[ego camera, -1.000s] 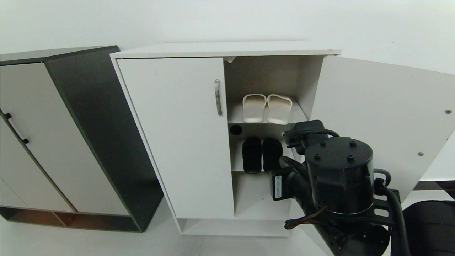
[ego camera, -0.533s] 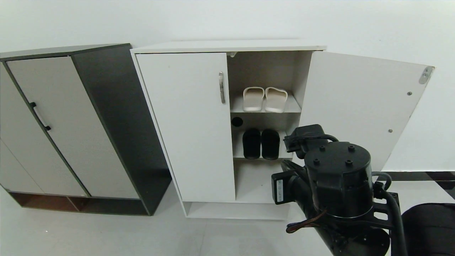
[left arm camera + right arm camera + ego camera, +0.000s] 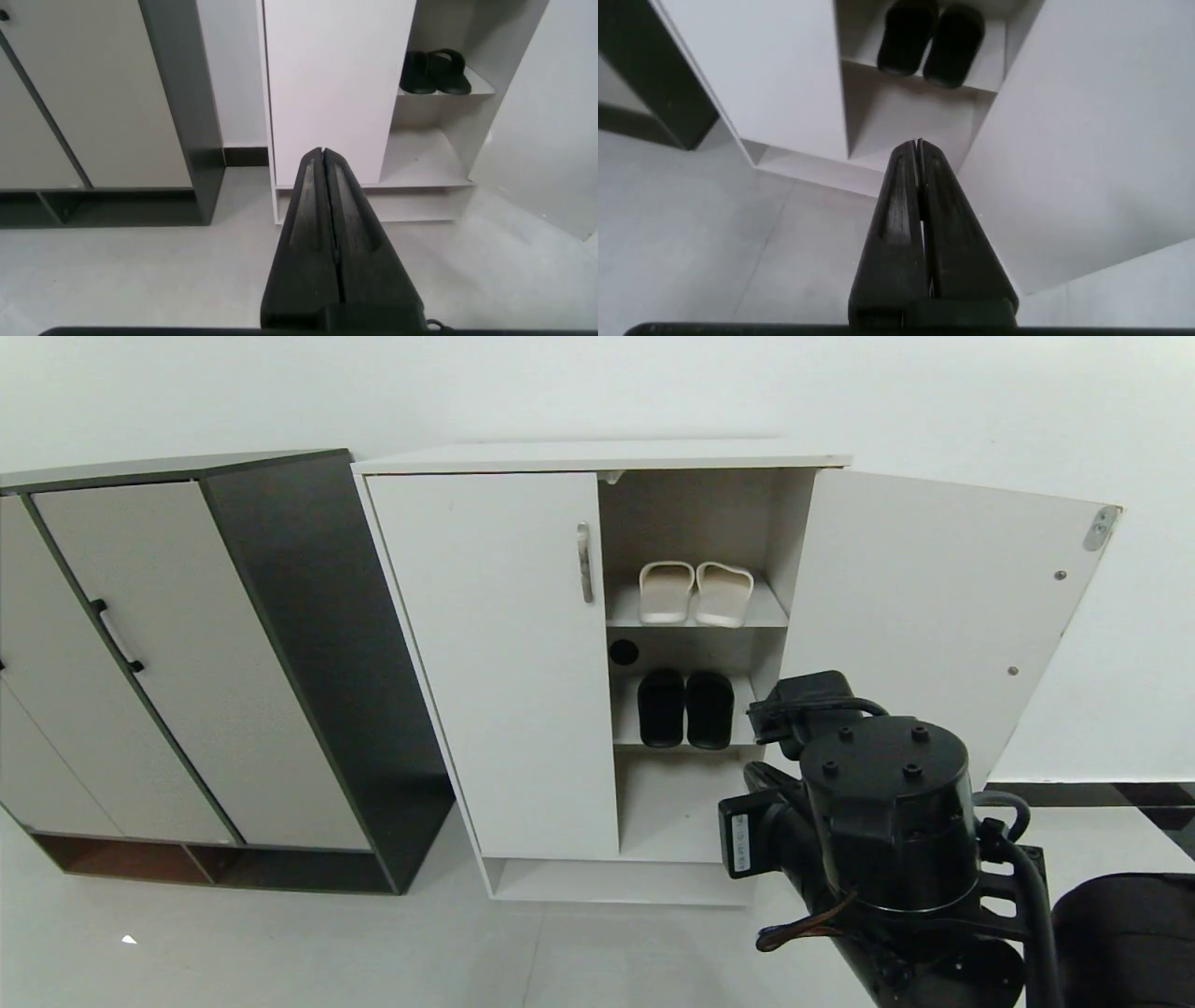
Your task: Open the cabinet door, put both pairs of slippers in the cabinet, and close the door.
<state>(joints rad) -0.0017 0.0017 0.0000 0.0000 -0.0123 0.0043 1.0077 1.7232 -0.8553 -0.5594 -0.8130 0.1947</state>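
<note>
My head camera looked forward and down at the white cabinet (image 3: 495,663) from well back, framing its whole front. The left wrist camera sat low, facing the cabinet's base past the left gripper (image 3: 323,154). The right wrist camera hung nearer the cabinet, tilted steeply down past the right gripper (image 3: 920,145). All three shared the black slippers (image 3: 686,709) inside the cabinet.

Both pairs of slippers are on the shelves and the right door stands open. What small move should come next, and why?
Probably move the right gripper, shut and empty, out toward the free edge of the open door, to push it closed. The white slippers lie on the upper shelf and the black slippers on the shelf below, so only closing seems left.
</note>
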